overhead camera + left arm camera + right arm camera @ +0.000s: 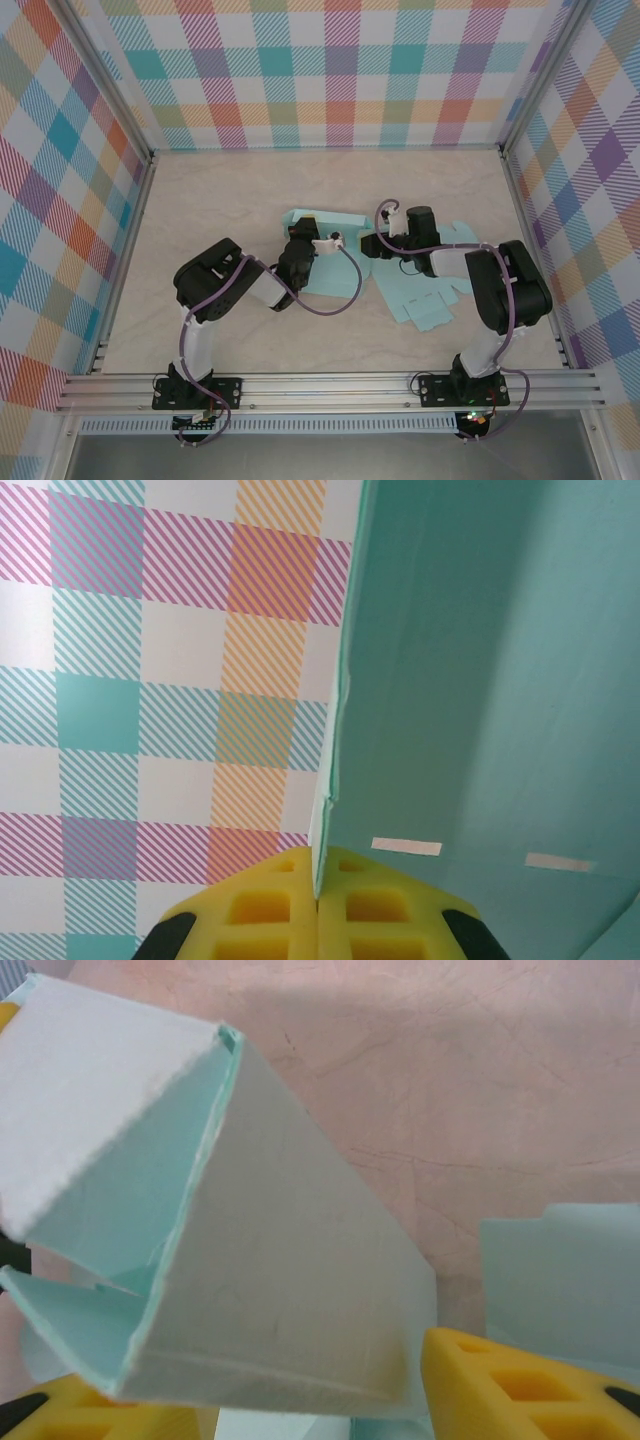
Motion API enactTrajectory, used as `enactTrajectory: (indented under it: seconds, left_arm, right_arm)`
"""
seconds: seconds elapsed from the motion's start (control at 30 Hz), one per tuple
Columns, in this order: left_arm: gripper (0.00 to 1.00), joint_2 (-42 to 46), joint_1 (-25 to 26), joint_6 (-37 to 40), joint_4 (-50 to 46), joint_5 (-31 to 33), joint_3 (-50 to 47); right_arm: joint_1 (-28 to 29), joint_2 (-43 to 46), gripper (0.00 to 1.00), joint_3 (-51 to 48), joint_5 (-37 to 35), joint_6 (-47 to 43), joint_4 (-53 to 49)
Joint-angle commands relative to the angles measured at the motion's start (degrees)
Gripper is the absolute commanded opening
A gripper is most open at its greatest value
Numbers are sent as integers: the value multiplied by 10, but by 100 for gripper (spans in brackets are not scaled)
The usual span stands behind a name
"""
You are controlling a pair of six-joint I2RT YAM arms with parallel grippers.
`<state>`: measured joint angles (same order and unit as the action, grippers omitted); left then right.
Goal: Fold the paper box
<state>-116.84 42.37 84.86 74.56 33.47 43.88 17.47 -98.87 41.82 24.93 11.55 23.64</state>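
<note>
Top external: pale teal die-cut paper box point(425, 300) lies partly flat on the beige marble-patterned desk point(220, 200), mid-desk, between the two arms. One end is raised into panels, the other end's flaps are spread out near the right arm.

Left wrist: left tool point(320, 910) has its yellow foam pads together, clamped on the thin edge of an upright teal panel. The bite is shallow and sits right at the rim.

Right wrist: right tool point(280, 1400) has its jaws apart, one on either side of a folded wedge of panel. Cannot tell whether the pads press on it.

Risks, as judged:
- The left pinch is close to the rim. A sideways pull from the right arm could slip the panel out, and the raised wall would drop.
- If the right jaws close on the hollow wedge, it may crush or crease off the score line.
- If the arms pull apart, the paper could tear at the cut slots.
- The loose flat flaps may drag or catch on the desk.
</note>
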Motion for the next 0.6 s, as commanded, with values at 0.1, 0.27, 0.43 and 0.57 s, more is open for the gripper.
enactTrajectory:
  seconds: [0.1,0.27,0.43,0.57]
  left_arm:
    - [0,-14,10,-7,23,-17,8]
    - [0,-15,17,-8,23,-15,11]
    - [0,-12,20,-10,23,-15,9]
    - [0,-9,22,-16,22,-20,5]
  right_arm:
    - [13,-15,54,25,-58,0,36]
    - [29,-16,48,24,-126,4,50]
    - [38,-17,42,14,-161,4,86]
    - [41,-24,35,20,-178,3,99]
